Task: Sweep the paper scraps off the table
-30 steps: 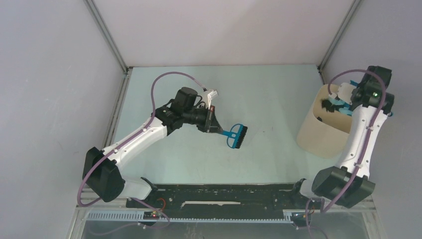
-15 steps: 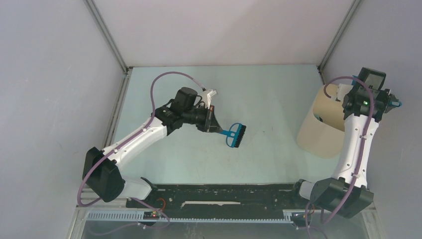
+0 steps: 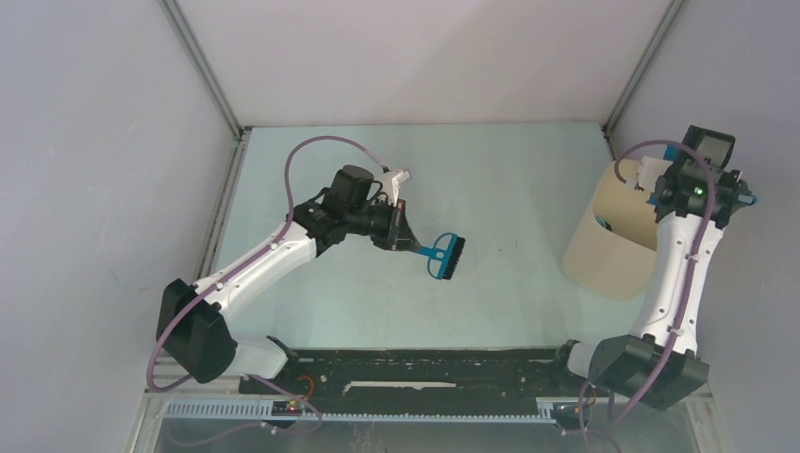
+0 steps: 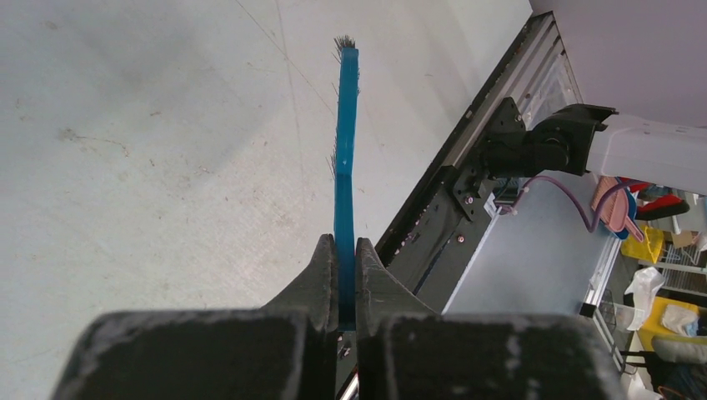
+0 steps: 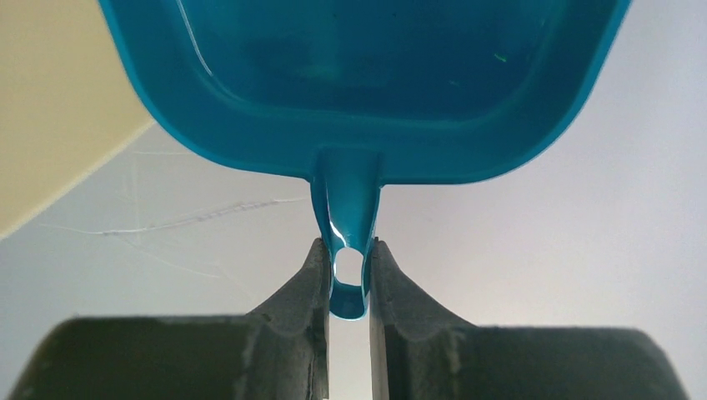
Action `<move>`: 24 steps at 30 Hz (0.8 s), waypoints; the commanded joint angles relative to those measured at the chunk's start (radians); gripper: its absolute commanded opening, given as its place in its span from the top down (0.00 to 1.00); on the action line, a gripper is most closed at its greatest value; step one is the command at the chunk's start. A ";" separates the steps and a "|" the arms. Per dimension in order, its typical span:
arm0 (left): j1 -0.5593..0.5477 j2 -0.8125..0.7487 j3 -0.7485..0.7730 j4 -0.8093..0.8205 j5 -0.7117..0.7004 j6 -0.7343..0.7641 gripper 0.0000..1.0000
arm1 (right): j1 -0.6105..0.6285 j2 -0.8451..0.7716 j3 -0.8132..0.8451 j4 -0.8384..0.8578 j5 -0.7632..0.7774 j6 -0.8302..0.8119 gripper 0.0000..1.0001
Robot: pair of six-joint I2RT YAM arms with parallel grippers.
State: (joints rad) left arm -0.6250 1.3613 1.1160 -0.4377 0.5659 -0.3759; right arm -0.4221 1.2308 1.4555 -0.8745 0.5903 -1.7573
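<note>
Currently, right gripper (image 5: 347, 252) clamps dustpan (image 5: 367, 83), left gripper (image 4: 344, 247) clamps brush (image 4: 345, 150); we should tip dustpan fully over bin (image 3: 600, 259) below

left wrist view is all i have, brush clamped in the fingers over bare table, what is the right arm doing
Observer: The right gripper is shut on the handle of a blue dustpan. It holds the dustpan up by the beige bin, at the right side of the table.
Operator: any scraps left out there
Observer: None show on the table in the top view.
Operator: where on the table is my brush
Observer: The brush is near the middle, its bristle head pointing toward the right arm's side, with the left gripper shut on its handle.
</note>
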 commanded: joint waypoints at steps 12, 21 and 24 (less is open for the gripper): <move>0.016 -0.001 0.029 -0.006 -0.018 -0.007 1.00 | 0.391 0.064 0.455 -0.390 -0.149 0.565 1.00; 0.025 0.030 0.074 -0.147 -0.139 0.039 1.00 | 0.729 0.102 0.295 -0.534 -0.485 0.931 1.00; 0.027 0.036 0.070 -0.173 -0.232 0.023 1.00 | 0.742 0.116 0.142 -0.466 -0.573 0.991 1.00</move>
State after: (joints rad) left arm -0.6067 1.3911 1.1488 -0.5453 0.4622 -0.3645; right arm 0.3000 1.3174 1.7363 -1.3453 0.1970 -0.9375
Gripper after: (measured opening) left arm 0.033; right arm 0.220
